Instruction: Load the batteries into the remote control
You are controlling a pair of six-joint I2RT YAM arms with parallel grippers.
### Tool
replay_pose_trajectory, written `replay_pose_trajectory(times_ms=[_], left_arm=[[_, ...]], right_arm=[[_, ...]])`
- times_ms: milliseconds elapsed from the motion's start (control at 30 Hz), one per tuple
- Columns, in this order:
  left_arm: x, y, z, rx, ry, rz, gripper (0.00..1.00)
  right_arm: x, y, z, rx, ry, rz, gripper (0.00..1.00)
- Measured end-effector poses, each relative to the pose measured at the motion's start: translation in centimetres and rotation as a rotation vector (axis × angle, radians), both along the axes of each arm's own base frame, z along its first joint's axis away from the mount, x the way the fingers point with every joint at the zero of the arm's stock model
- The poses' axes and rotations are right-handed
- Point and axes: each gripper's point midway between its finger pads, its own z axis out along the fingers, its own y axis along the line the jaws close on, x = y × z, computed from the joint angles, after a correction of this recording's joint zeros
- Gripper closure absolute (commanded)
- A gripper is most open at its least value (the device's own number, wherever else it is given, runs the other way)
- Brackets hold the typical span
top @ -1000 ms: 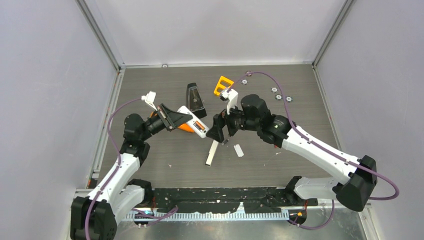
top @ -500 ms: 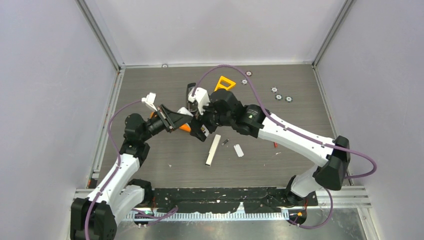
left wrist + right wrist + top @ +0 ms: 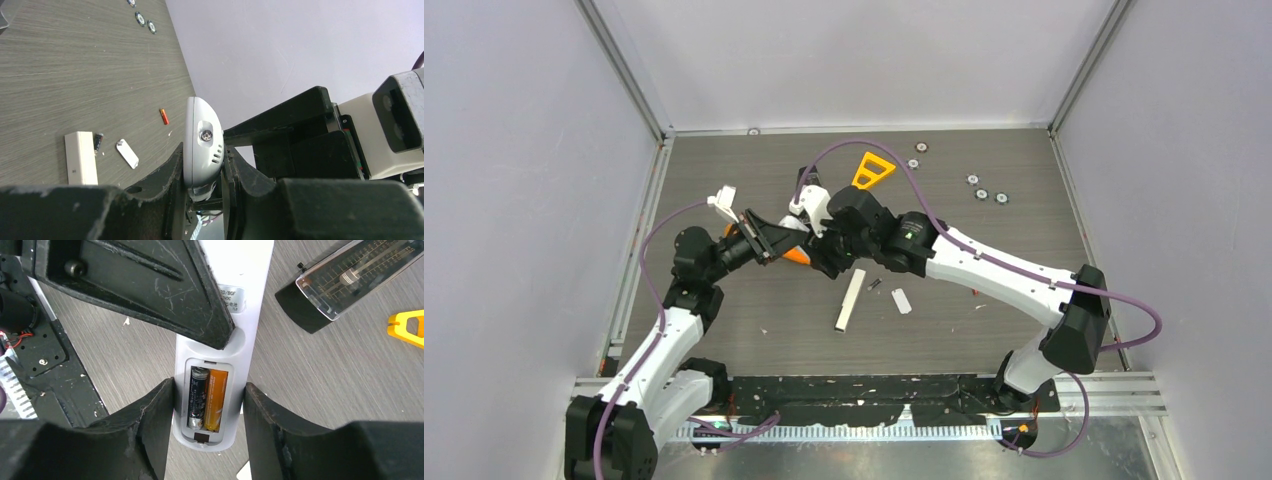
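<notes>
The right gripper (image 3: 207, 387) straddles the compartment end of the remote control (image 3: 250, 290), one finger (image 3: 155, 425) lying along each long edge and, as far as the wrist view shows, bearing on both, so I judge it closed on the casing. The left gripper (image 3: 202, 150) is clenched across the thin faces of the remote control farther up its body, holding it off the table (image 3: 325, 390). Inside the open bay of the remote control sit the dark grey battery (image 3: 198, 397) and the orange battery (image 3: 216, 397), side by side with no lid over them. The red battery (image 3: 163, 116) lies on the table well clear of the remote control, and a small white cover (image 3: 127, 153) lies below it, beside a white bar (image 3: 80, 157). The main risk is that two arms now share one rigid casing. Any move by one that the other does not follow could twist the remote control, make it slip in a grip, or flex the bay walls. Tipping it bay-down, or a hard squeeze at that end, could pop the uncovered cells loose. A black metronome-like box (image 3: 345, 282) sits near the remote control and could be knocked in a wide swing.
</notes>
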Motion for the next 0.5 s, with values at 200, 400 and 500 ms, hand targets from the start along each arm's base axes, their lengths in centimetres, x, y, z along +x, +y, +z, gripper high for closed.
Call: replay_pose_trajectory(times_ms=[200,400,500], left_arm=[[0.0,0.0,-0.1,0.002,0.001,0.002,0.44],[0.1,0.1,-0.6,0.024,0.003,0.004,0.18],[0.1,0.1,-1.3,0.047,0.012,0.006,0.13]], right_arm=[[0.5,-0.3,0.0,-0.013,-0.025,-0.030,0.75],[1.1,-0.9,-0.4,-0.032,-0.040,-0.072,0.79],[1.1,-1.5,-1.3,-0.053,-0.033,-0.094,0.79]])
